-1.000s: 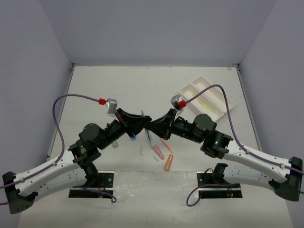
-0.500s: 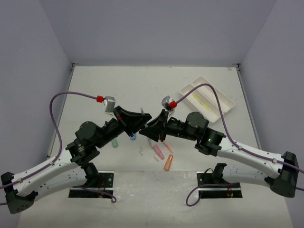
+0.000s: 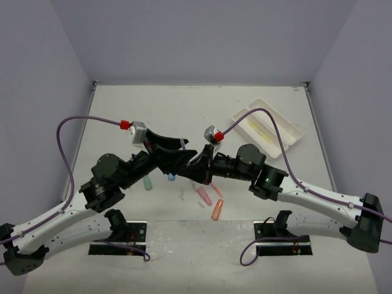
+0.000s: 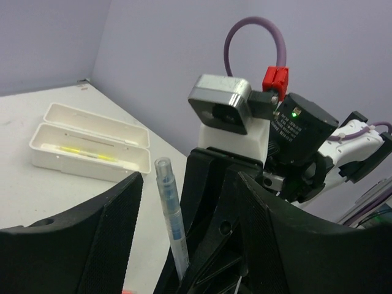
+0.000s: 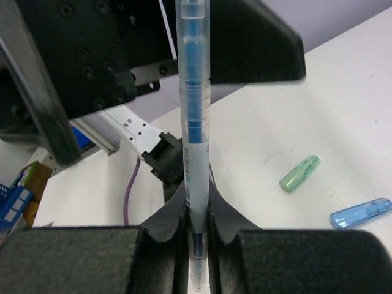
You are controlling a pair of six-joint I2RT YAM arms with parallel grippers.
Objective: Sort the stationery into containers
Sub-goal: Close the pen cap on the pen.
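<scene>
A clear pen with a blue core (image 5: 193,141) stands upright between the pads of my right gripper (image 5: 196,211), which is shut on it. In the left wrist view the same blue pen (image 4: 170,214) rises between the spread fingers of my left gripper (image 4: 190,184), which is open and clear of it. Both grippers meet above the table's middle, the left gripper (image 3: 177,156) facing the right gripper (image 3: 193,163). The white two-compartment tray (image 3: 298,136) lies at the far right with a yellow pen (image 3: 257,130) inside, and shows as tray (image 4: 131,160) in the left wrist view.
Loose pieces lie on the table below the grippers: a green marker (image 3: 147,183), a blue marker (image 3: 171,177), a pink marker (image 3: 204,196), an orange marker (image 3: 217,209) and small clear bits (image 3: 182,196). Purple cables arch over both arms.
My left gripper has opened and let go of the blue pen, which stays in my shut right gripper. The left gripper rose slightly and the right one drifted slightly left.
</scene>
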